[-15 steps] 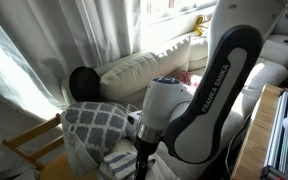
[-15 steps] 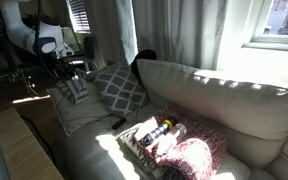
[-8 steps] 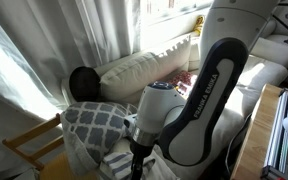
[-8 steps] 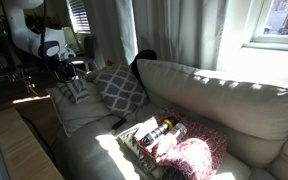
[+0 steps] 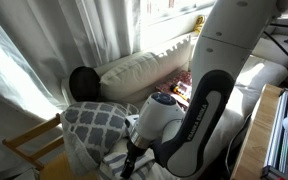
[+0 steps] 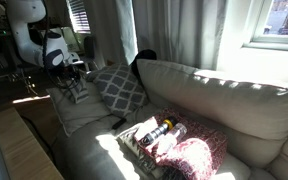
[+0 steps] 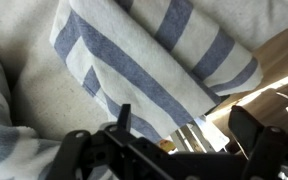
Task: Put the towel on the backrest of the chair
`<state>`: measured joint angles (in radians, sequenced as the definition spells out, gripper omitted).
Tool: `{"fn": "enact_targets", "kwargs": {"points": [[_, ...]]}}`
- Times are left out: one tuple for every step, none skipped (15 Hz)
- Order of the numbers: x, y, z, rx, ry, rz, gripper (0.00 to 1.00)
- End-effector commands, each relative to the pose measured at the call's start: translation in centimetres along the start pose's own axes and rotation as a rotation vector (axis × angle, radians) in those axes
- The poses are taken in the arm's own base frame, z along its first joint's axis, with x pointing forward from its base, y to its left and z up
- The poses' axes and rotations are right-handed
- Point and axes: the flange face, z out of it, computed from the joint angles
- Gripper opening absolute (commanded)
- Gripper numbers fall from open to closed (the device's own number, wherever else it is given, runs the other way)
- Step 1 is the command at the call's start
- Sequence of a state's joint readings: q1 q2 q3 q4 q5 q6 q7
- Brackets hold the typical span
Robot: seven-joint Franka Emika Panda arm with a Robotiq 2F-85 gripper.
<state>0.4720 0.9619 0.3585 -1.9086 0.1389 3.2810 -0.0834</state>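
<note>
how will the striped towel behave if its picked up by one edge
The towel is probably floppy: it lies in soft, rounded folds, so it should drape and may unfold when lifted. It looks like thin cloth, so it is likely light. A pinch on one layer may leave the rest hanging.

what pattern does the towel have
Broad blue-grey stripes alternating with off-white ones run across the towel; the wrist view shows it best.
</note>
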Motion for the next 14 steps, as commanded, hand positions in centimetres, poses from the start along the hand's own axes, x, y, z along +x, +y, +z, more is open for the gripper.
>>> {"fn": "enact_targets", "kwargs": {"points": [[-0.2, -0.2, 2.7, 0.004, 0.025, 0.028, 1.0], [-0.2, -0.5, 3.1, 0.013, 0.027, 0.031, 1.0], [-0.1, -0.7, 3.5, 0.021, 0.031, 0.033, 1.0], [0.0, -0.9, 3.9, 0.025, 0.03, 0.031, 1.0], [0.0, -1.0, 4.3, 0.026, 0.03, 0.026, 1.0], [0.0, -1.1, 4.7, 0.022, 0.031, 0.02, 1.0], [0.0, -1.2, 5.1, 0.022, 0.033, 0.019, 1.0], [0.0, -1.1, 5.4, 0.012, 0.03, 0.012, 1.0], [-0.1, -1.1, 5.7, 0.008, 0.028, 0.008, 0.96], [-0.1, -1.0, 5.9, 0.006, 0.028, 0.008, 0.83], [-0.2, -1.0, 6.1, 0.003, 0.027, 0.007, 0.74], [-0.2, -1.0, 6.3, 0.001, 0.027, 0.007, 0.71], [-0.2, -1.0, 6.4, -0.002, 0.029, 0.008, 0.64], [-0.2, -0.9, 6.5, -0.006, 0.029, 0.01, 0.56]]}}
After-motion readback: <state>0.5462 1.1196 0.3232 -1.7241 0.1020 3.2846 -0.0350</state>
